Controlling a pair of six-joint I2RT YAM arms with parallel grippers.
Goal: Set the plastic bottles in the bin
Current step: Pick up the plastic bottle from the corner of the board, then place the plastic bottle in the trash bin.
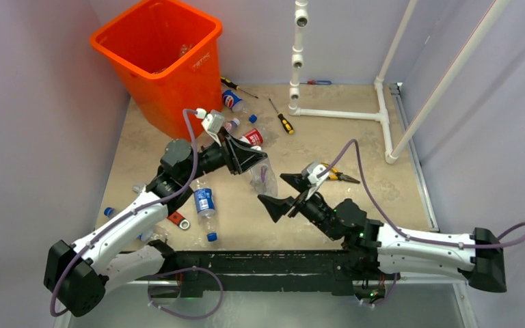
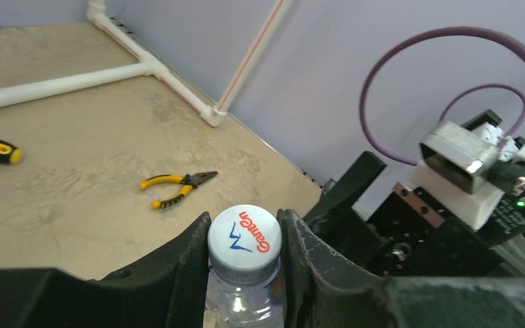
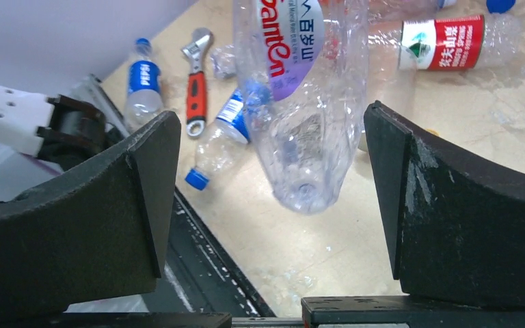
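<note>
- My left tool (image 1: 256, 162) is clamped on a clear plastic bottle (image 3: 301, 116) with a purple-and-white label. Its two black fingers pinch the white printed cap (image 2: 244, 236) and the neck from either side, and the body hangs below, off the surface.
- My right tool (image 1: 278, 190) stands wide open. In its wrist view the bottle's bottom end hangs in the gap between the fingers and touches neither. Nothing is gripped on that side.
- So the bottle is in the air over the middle of the beige surface (image 1: 355, 143), carried by the left tool alone. The tall bright orange plastic bin (image 1: 171, 102) sits at the far left corner, well apart from it.
- Step in hand, as I read it: one bottle is picked up and the carry to the bin is not yet begun.
- For the next move I need to lift until the dangling body clears the thick rim, swing forward and left, centre over the mouth, then open. I'd draw the right tool back first so the bottle can't clip its fingers.
- The hold is on cap and neck only, so I expect the body to sway. I'll go smoothly.
- Plenty remains: a blue-labelled bottle (image 1: 205, 203) lying near the front, a red-labelled bottle (image 3: 444, 42), and a second blue-labelled bottle (image 1: 233, 101) by the bin's foot.
- The red-handled wrench (image 3: 195, 89) and yellow-handled pliers (image 2: 176, 186) stay where they lie.
</note>
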